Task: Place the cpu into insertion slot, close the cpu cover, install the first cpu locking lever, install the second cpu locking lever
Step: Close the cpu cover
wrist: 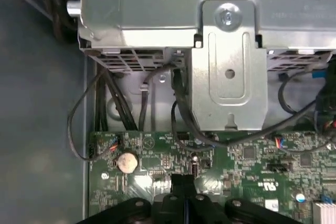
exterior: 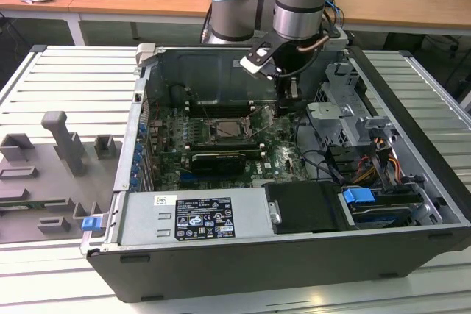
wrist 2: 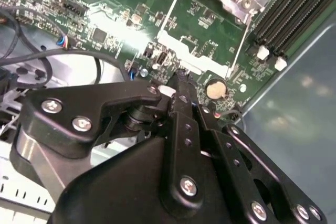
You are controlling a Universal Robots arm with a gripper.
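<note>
Drive cage (exterior: 342, 115) + blk cables (wrist: 181, 119) crowding gripper (exterior: 292, 93) on exterior view's right; space above insertion slot (exterior: 232, 129) lying open, 2 wire levers (wrist 2: 169, 14) jutting beside it.

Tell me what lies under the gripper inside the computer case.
Below the gripper lies the green circuit board, with a round silver coin battery near its tip. The gripper's black body covers the board directly beneath it, so that spot cannot be seen.

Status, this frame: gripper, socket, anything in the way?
Gripper shut, low over the circuit board. Insertion slot to the exterior view's left of it. Black cables nearby, clear.
</note>
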